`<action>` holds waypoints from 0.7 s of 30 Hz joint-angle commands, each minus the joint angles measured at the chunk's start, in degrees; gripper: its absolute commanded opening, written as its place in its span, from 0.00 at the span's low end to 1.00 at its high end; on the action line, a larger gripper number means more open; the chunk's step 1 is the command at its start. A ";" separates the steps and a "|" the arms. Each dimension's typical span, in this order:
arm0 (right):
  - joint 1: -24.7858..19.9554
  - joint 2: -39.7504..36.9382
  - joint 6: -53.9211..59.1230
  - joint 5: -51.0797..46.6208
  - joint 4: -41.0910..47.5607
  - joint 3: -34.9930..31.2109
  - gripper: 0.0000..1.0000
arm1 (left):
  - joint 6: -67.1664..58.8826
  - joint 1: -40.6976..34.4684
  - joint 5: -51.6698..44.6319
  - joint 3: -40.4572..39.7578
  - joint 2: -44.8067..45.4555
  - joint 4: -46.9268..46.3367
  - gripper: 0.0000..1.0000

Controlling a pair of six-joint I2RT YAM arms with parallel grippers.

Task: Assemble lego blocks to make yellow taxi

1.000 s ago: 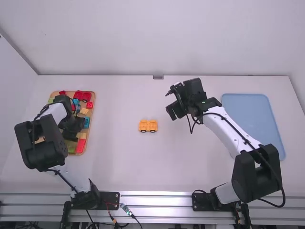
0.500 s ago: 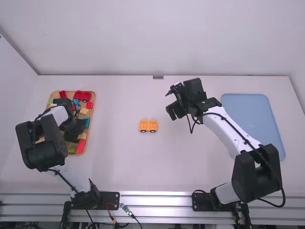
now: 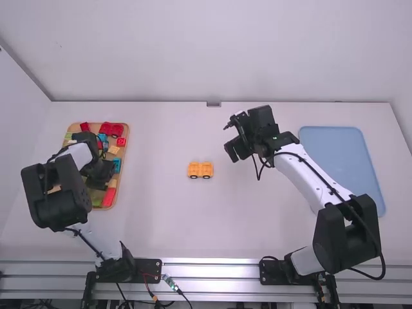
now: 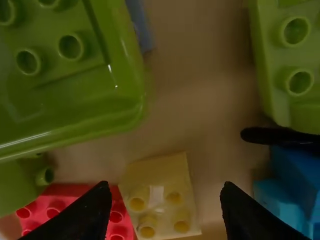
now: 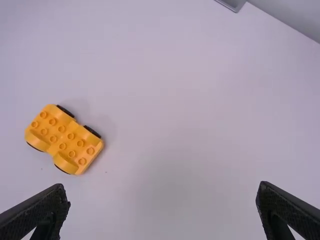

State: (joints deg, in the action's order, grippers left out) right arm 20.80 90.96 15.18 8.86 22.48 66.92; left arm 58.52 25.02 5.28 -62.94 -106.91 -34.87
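Observation:
The yellow-orange wheeled car base (image 3: 200, 170) stands on the middle of the table; studs cover its top in the right wrist view (image 5: 64, 140). Over the tray of blocks at the left is my left gripper (image 3: 100, 177). Its own view has the left gripper (image 4: 166, 192) open above a pale yellow studded block (image 4: 159, 175), which lies between the two fingers as seen from above. My right gripper (image 3: 233, 138) hangs over the table to the right of the car base, and the right gripper (image 5: 162, 192) is open with nothing between its fingers.
The wooden tray (image 3: 127, 138) holds red, blue, green and yellow blocks. Around the pale block lie green pieces (image 4: 70, 90), a red block (image 4: 55, 200) and blue pieces (image 4: 282, 200). A flat light-blue tray (image 3: 341, 154) lies at the right.
My left gripper has shifted very slightly over the block tray. The right arm and the car base have stayed where they were.

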 commanded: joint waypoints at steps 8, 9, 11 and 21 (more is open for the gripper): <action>0.26 -1.20 -0.35 0.11 0.11 1.77 0.99 | -0.52 0.13 1.13 1.40 0.97 -0.48 0.51; 0.26 -1.20 -0.33 0.13 0.13 1.77 0.99 | -0.63 0.11 1.13 1.40 0.97 -0.50 0.51; 0.26 -1.20 -0.37 0.11 0.11 1.77 0.99 | -0.63 0.11 1.11 1.42 0.97 -0.59 0.51; 0.26 -1.20 -0.37 0.13 0.13 1.77 0.99 | -0.65 0.11 1.15 1.51 0.97 -1.25 0.42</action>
State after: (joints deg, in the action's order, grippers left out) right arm 20.78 90.96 14.87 8.84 22.48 66.92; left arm 58.50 25.02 5.72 -62.35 -106.91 -35.51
